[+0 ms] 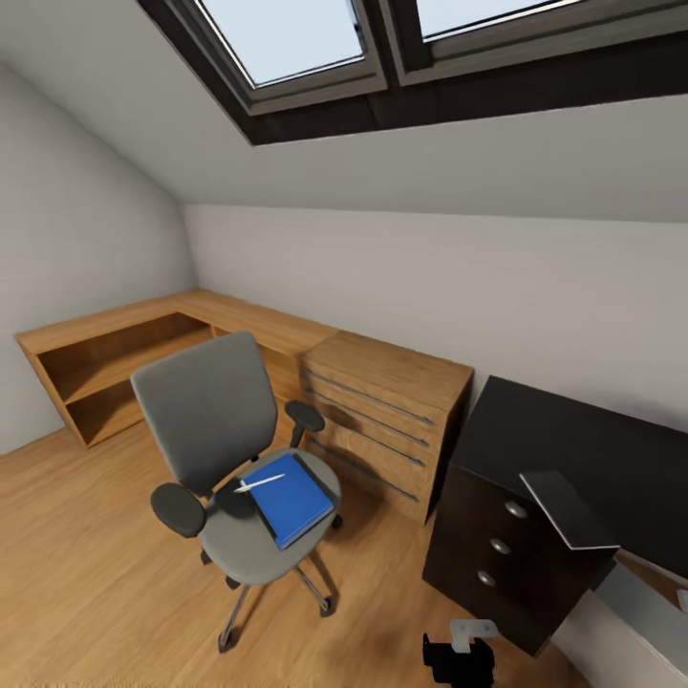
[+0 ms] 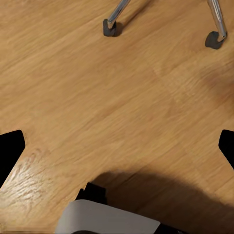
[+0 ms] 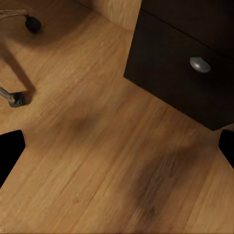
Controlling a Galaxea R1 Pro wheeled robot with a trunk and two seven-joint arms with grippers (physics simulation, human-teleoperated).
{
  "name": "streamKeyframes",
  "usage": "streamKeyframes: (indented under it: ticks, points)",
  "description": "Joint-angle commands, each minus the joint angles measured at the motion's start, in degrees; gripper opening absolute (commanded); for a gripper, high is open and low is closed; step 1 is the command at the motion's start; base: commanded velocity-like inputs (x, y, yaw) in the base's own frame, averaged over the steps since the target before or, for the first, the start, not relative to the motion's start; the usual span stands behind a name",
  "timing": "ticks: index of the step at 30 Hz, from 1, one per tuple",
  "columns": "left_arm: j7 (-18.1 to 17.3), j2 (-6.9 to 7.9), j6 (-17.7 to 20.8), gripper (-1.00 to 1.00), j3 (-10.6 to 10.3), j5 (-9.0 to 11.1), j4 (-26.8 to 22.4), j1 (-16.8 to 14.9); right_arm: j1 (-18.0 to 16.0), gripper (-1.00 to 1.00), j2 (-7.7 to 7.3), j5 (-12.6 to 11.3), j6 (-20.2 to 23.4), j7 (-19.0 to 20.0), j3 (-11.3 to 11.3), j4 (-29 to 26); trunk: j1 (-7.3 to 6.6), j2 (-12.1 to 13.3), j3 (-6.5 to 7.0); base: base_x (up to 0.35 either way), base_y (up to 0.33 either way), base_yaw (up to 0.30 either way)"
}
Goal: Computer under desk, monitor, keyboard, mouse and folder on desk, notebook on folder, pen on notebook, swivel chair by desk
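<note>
Both grippers hang over bare wood floor [image 2: 97, 97], fingertips at the frame edges wide apart, holding nothing. Just ahead of the right gripper [image 3: 117, 141] is the desk [image 3: 180, 63] drawer unit; chair castors sit ahead of the left gripper [image 2: 117, 146]. Further out, the swivel chair [image 1: 215, 430] carries the folder [image 1: 291, 502] with the pen [image 1: 260, 483], I think, touching its edge.

No text, label, brand, number or sign can be read anywhere: the folder [image 1: 290, 498], the drawer fronts of the surface [image 1: 497, 545] and the light-wood drawer chest [image 1: 382, 420] all show plain, unmarked faces
</note>
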Motion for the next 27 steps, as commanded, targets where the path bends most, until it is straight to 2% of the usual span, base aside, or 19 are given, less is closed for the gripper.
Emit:
streamKeyframes:
  ticks: [1, 8, 16, 27]
  points:
    - [-0.13, 0.0, -0.19, 1.0, 0.1, 0.22, 0.07, -0.05, -0.05, 1.0, 0.03, -0.39, -0.19, -0.15, 0.5, 0.11, 0.0, -0.04, -0.13, 0.0, 0.0, 0.219]
    - [-0.13, 0.0, -0.2, 1.0, 0.1, 0.22, 0.07, -0.05, -0.05, 1.0, 0.03, -0.11, -0.2, -0.14, 0.5, 0.12, 0.0, -0.04, -0.61, 0.0, 0.0, 0.202]
    - [-0.13, 0.0, -0.15, 1.0, 0.1, 0.22, 0.09, -0.05, 0.19, 1.0, 0.11, 2.21, -0.15, -0.14, 0.5, 0.12, 0.0, -0.04, -1.2, 0.0, 0.0, 0.173]
    - [-0.13, -0.07, -0.15, 1.0, 0.04, 0.22, 0.1, -0.05, 0.46, 1.0, 0.36, 2.75, -0.24, -0.14, 0.43, 0.12, 0.0, -0.04, -2.01, 0.0, 0.0, 0.13]
